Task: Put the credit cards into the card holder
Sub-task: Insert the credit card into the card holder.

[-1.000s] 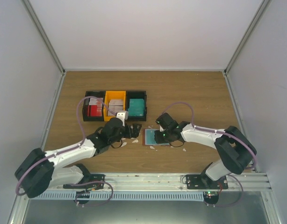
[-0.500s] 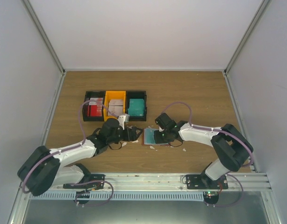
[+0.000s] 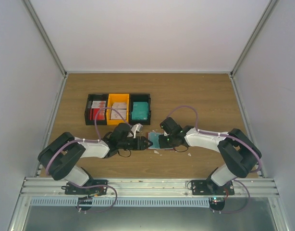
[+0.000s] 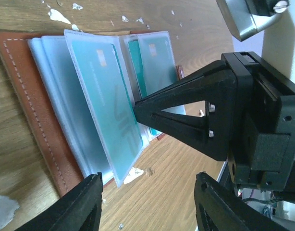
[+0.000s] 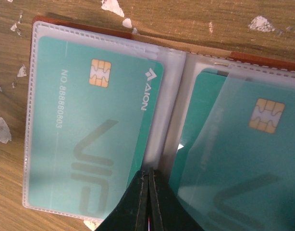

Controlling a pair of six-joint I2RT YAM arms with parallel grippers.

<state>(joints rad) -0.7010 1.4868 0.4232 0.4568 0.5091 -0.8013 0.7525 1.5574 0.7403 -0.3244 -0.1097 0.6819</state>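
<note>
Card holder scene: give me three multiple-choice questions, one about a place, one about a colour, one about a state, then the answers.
1. Where does the card holder lie?
A. inside an orange bin
B. on the table, near its middle
C. at the far right corner

2. What colour are the cards showing inside it?
A. red
B. white
C. teal

3. How do the right fingers stand?
A. closed together
B. spread wide
C. out of view

Answers:
1. B: the top view shows it open on the wood between the two arms.
2. C: both wrist views show teal cards with gold chips.
3. A: the right wrist view shows only a thin line between them, their tips at the holder's fold.
</note>
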